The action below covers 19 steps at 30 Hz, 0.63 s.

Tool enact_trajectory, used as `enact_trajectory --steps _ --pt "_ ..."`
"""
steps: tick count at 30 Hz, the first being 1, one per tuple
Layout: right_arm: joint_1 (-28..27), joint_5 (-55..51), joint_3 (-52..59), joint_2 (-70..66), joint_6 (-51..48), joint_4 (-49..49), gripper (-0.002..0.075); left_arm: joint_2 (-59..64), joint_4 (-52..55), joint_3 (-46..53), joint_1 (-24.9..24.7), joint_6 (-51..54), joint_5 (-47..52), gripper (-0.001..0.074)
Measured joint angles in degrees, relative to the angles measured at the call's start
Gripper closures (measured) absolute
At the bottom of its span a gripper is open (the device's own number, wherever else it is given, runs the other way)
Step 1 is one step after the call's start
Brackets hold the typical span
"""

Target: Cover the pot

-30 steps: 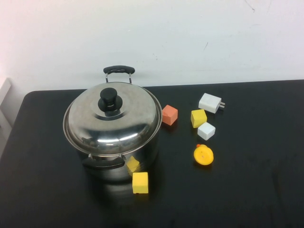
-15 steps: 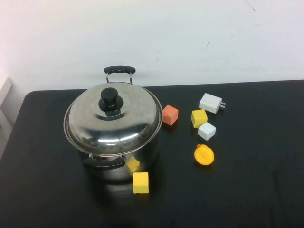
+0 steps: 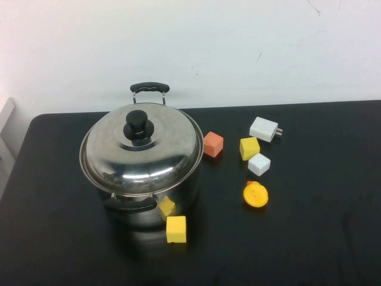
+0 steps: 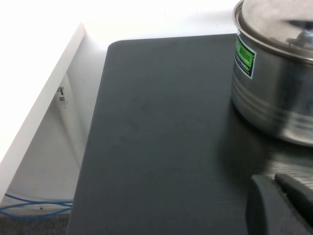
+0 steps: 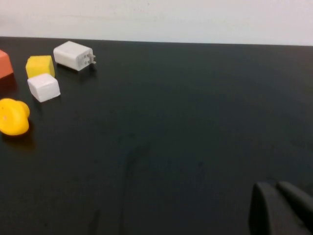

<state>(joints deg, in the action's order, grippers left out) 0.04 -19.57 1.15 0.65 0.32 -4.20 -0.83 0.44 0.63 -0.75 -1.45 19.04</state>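
The big steel pot (image 3: 186,189) with black side handles stands at the table's left, and the domed steel lid (image 3: 149,156) with its black knob (image 3: 137,124) sits on top of it. The pot (image 4: 274,105) and the lid's rim (image 4: 264,36) also show in the left wrist view. My left gripper (image 4: 272,178) is held high on the near side of the pot, apart from it, fingers together and empty. My right gripper (image 5: 274,185) is held high at the table's right part, fingers together and empty. Neither arm shows in the high view.
Right of the pot lie an orange cube (image 3: 212,144), a yellow cube (image 3: 249,148), a white cube (image 3: 258,164), a white charger plug (image 3: 264,128) and a yellow toy duck (image 3: 255,195). Another yellow cube (image 3: 175,229) lies in front of the pot.
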Motion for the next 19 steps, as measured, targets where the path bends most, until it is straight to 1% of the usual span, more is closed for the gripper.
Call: enact_trajectory --steps 19 --pt "0.0 -0.4 -0.1 0.0 0.0 0.0 0.0727 0.0 0.0 0.0 0.0 0.1 0.0 0.0736"
